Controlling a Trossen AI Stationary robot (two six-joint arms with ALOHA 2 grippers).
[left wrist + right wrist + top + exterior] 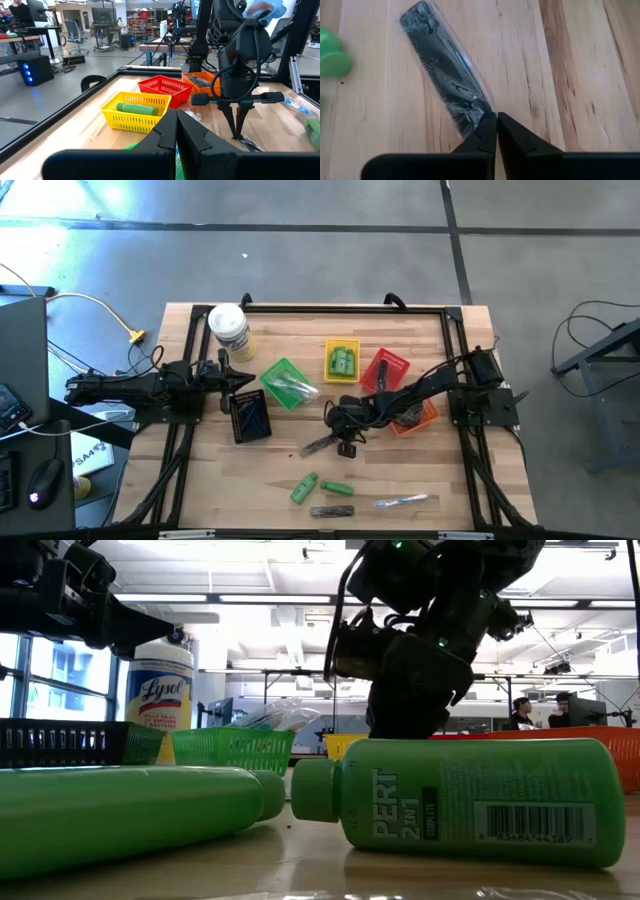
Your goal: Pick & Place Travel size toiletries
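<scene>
Black comb (447, 82) in clear wrap, flat on wood, pinched at one end.

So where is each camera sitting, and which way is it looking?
High view: above the table, looking straight down; both arms show.
Low view: at table-top height, looking across past a green bottle; arms hang from above.
Left wrist view: on the left arm, over the yellow basket; left gripper shut.
Right wrist view: on the right arm, facing down; right gripper shut on the wrapped comb.
Shared: the comb also shows from above.
</scene>
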